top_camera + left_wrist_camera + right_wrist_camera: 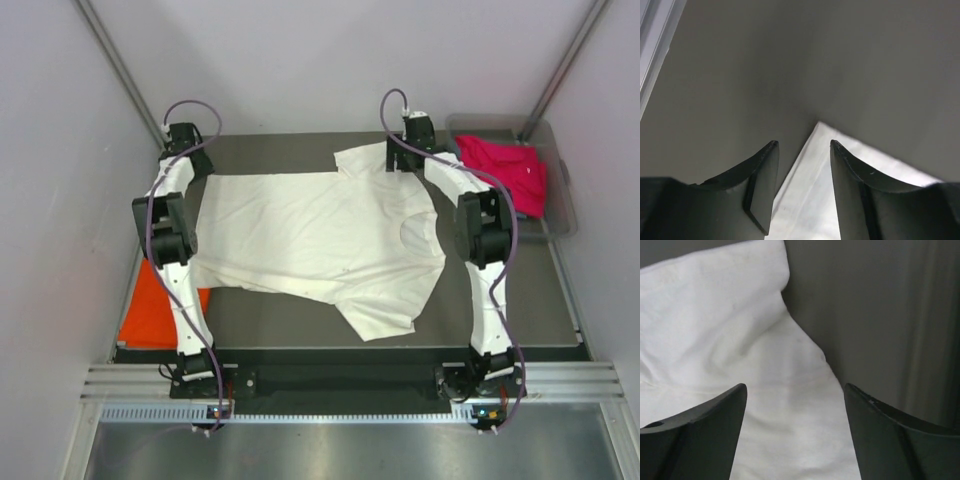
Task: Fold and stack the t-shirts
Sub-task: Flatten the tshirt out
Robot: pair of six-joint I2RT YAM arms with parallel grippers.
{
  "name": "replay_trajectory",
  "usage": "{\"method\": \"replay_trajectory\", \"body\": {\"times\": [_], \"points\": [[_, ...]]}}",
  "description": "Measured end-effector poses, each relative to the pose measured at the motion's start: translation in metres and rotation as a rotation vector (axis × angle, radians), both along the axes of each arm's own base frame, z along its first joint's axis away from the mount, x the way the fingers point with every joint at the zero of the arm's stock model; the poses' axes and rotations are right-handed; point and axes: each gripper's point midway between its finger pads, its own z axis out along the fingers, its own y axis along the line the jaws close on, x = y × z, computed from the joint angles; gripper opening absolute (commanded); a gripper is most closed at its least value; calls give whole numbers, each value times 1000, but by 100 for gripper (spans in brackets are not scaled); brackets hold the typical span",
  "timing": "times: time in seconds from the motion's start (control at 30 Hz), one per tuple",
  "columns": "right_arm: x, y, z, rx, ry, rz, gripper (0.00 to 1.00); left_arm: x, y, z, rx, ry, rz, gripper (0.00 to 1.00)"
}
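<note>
Large cream-white soft-cloth t-shirt [320, 235] flat, centre of tabletop [260, 318]. Left claw [802, 145] open over hem corner [816, 131], 10 o'clock; right claw [795, 387] open over sleeve [735, 315], 1 o'clock. Descend, pinch both layers, lift evenly.

Bin [571, 190] right, orange t-shirt [150, 315] left; walls [60, 200] close; far mat strip [290, 150] open.

Two arms at full reach: the left arm [170, 230] and right arm [485, 225] stretch forward from their bases, elbows raised behind the pincers, wrists tipped down. The left gripper [802, 145] points downward, its dark fingers [762, 185] parted by a modest gap. The right gripper [795, 387] stands wider, its fingers [700, 435] spread well apart. A purple cable [190, 105] loops up just behind each pincer and runs back along its arm.
</note>
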Motion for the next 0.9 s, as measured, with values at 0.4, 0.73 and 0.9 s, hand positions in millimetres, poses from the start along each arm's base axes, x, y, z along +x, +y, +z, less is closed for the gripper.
{"method": "replay_trajectory", "body": {"times": [0.4, 0.73, 0.9], "points": [[43, 13, 5, 145, -57, 56, 91, 29, -10, -18, -96, -54, 40, 44], [53, 31, -28, 244, -13, 55, 72, 32, -13, -20, -162, -76, 64, 19], [65, 38, -28, 294, -36, 44, 23, 34, -15, -21, -186, -92, 67, 0]]}}
